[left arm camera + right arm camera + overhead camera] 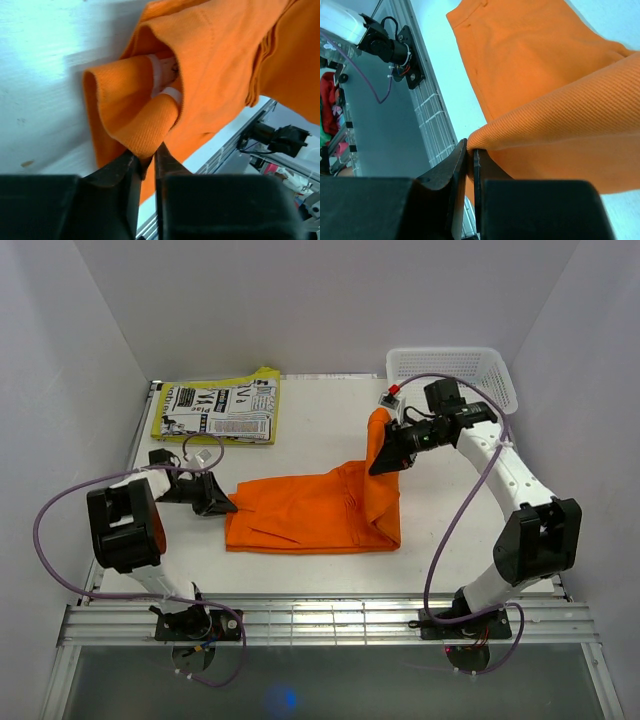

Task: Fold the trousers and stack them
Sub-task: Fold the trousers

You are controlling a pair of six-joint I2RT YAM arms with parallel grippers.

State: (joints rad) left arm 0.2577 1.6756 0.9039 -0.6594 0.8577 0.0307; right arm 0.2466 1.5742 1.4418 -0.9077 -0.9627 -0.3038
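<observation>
Orange trousers (310, 510) lie on the white table, their right part lifted. My left gripper (226, 503) is at their left edge, shut on a fold of the waistband (142, 135), low on the table. My right gripper (380, 462) is shut on the other end of the trousers (520, 131) and holds it raised above the table, so the cloth hangs in a fold down to the rest. A folded black, white and yellow patterned garment (220, 408) lies at the back left.
A white mesh basket (455, 370) stands at the back right corner. White walls close in the table on three sides. A metal rail (320, 620) runs along the near edge.
</observation>
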